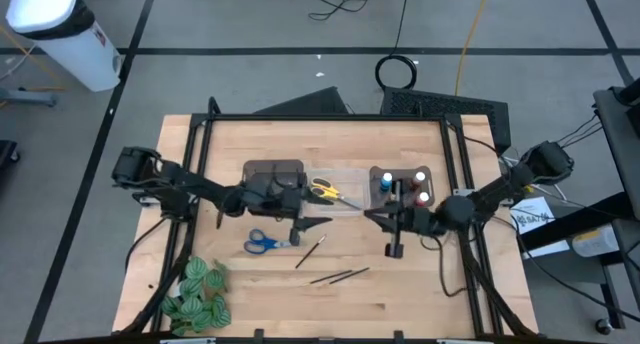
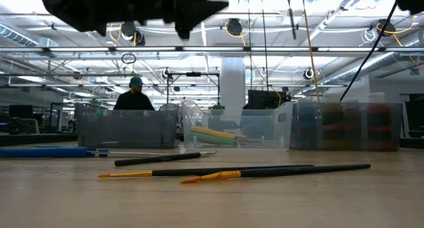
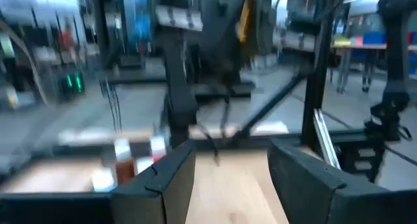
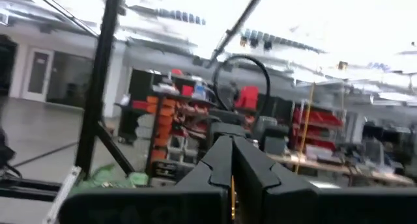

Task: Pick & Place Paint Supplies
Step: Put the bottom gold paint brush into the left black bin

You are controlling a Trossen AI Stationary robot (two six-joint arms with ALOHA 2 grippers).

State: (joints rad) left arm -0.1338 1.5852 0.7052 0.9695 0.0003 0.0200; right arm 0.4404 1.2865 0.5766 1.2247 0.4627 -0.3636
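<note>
While the bottles (image 1: 402, 187) sit in the far bin (image 1: 400, 174), blue scissors (image 1: 262, 243) and brushes (image 1: 340, 276) lie mid-table, still to sort. Left gripper (image 3: 231, 178) gapes empty; right gripper (image 4: 232, 175) is shut.

Bare table (image 1: 420, 289) lies lower right of the frame; brushes (image 1: 338, 276) at centre and plant (image 1: 196, 294) lower left block passage.
</note>
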